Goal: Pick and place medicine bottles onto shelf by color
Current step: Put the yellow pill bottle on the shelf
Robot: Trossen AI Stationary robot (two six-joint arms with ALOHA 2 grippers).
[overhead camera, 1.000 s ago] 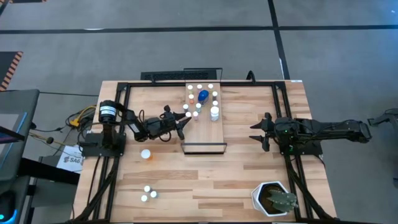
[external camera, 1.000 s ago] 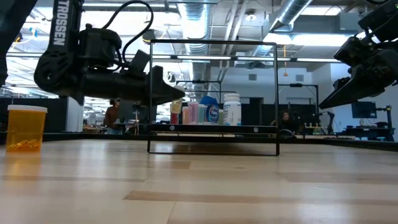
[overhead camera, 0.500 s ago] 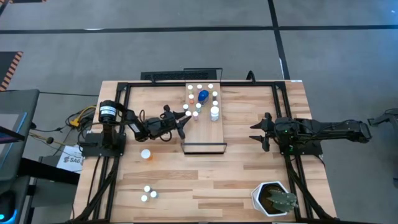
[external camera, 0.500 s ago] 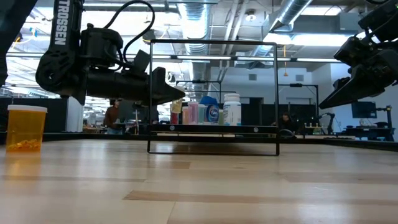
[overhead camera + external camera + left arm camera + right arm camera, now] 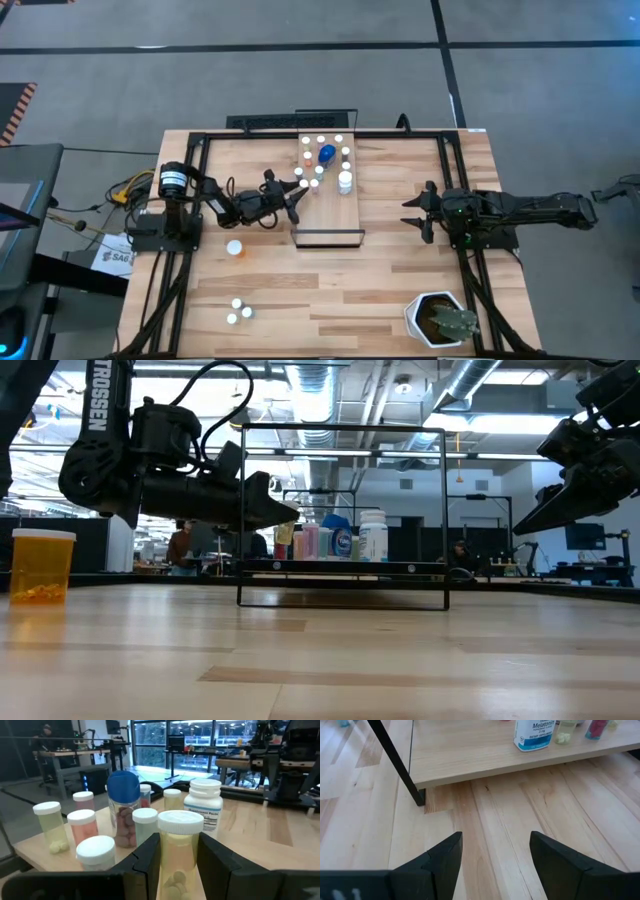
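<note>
Yellowish bottle (image 5: 179, 851), upright, clamped between left gripper (image 5: 298, 197) fingers at shelf (image 5: 330, 215) left edge, beside grouped bottles; right gripper (image 5: 415, 213) fingers wide, well apart.

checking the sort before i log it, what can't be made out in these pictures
- Left gripper holds a yellowish white-capped bottle: whether it rests on the light-wood shelf is hidden behind the fingers.
- High view: bottle body colours on the shelf are hidden under their white caps.
- Right wrist view: the white Melatonin bottle is cut off at the edge.

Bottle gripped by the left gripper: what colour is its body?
Translucent yellowish bottle, white cap, in the left gripper; clearest in left wrist view.
</note>
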